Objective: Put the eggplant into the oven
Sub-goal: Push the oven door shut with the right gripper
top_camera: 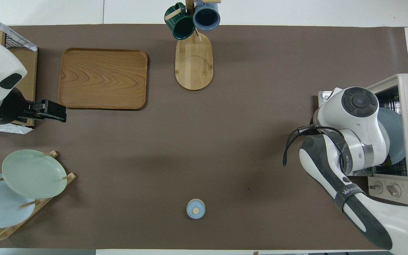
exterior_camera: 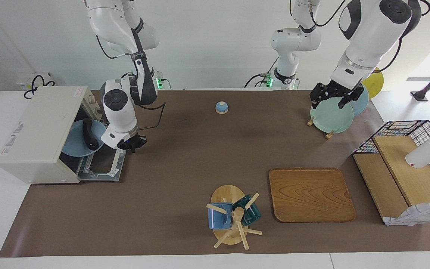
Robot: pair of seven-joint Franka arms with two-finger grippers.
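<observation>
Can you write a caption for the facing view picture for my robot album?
Dark purple eggplant on blue plate inside cream toaster oven, right gripper over its open door.

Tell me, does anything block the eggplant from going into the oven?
Nothing visible does. The door lies open, and the eggplant on its blue plate sits already half inside the oven, beside the right hand.
</observation>
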